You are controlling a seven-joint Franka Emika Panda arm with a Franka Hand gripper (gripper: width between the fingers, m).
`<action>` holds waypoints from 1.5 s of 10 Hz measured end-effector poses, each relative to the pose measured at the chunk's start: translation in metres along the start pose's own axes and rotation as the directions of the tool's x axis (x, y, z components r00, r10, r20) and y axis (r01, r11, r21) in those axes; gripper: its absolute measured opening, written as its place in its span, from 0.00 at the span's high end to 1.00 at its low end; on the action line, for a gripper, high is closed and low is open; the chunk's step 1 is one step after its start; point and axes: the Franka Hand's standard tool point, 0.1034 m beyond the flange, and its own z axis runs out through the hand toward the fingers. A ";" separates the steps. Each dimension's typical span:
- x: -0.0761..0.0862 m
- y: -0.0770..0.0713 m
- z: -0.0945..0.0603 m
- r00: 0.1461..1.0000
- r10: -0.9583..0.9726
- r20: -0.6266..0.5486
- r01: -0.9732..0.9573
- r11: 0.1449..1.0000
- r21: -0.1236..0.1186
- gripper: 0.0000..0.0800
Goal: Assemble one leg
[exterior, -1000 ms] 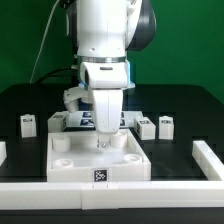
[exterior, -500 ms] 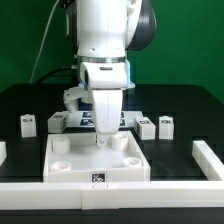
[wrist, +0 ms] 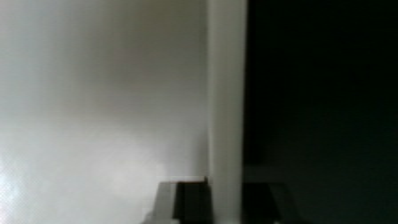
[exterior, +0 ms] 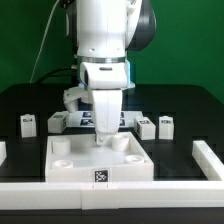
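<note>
The large white tray-like piece (exterior: 72, 168) with round corner sockets lies at the front middle of the table. My gripper (exterior: 103, 141) reaches down onto its far wall. In the wrist view the wall (wrist: 226, 90) runs as a white strip between my two dark fingers (wrist: 187, 206), which press on it from both sides, so the gripper (wrist: 226, 206) is shut on the wall. Several white legs stand on the table beyond the tray: two at the exterior view's left (exterior: 28, 123) (exterior: 57, 122) and two at its right (exterior: 146, 127) (exterior: 166, 125).
A white rail (exterior: 120, 206) runs along the table's front edge and turns back at the exterior view's right (exterior: 206, 155). The marker board (exterior: 80, 121) lies behind my gripper, partly hidden by it. A green wall stands behind the table.
My gripper has closed on the tray's far wall, staying at about the same height. The tray has shifted slightly; the legs have not visibly moved.
</note>
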 end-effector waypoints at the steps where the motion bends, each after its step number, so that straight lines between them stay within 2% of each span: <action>1: 0.000 0.000 0.000 1.000 0.000 0.000 0.000 1.000 0.000 0.92; 2: 0.003 0.001 0.000 1.000 0.022 -0.001 -0.022 1.000 -0.001 0.92; 3: 0.018 0.003 -0.001 0.998 0.061 -0.003 -0.061 0.998 -0.002 0.92; 4: 0.033 0.006 -0.001 0.996 0.092 -0.004 -0.092 0.996 -0.004 0.92; 5: 0.060 0.012 -0.003 0.989 0.149 -0.002 -0.149 0.989 -0.001 0.92; 7: 0.091 0.022 -0.004 0.973 0.230 0.031 -0.231 0.972 0.034 0.92; 8: 0.107 0.029 -0.003 0.959 0.280 0.041 -0.281 0.959 0.036 0.92; 9: 0.114 0.033 -0.002 0.958 0.281 0.052 -0.283 0.958 0.043 0.92; 11: 0.113 0.036 -0.002 0.963 0.266 0.047 -0.267 0.963 0.036 0.92; 13: 0.107 0.041 -0.001 0.992 0.128 -0.009 -0.128 0.991 -0.030 0.92; 15: 0.100 0.037 -0.001 0.999 0.000 -0.045 -0.001 1.000 -0.027 0.92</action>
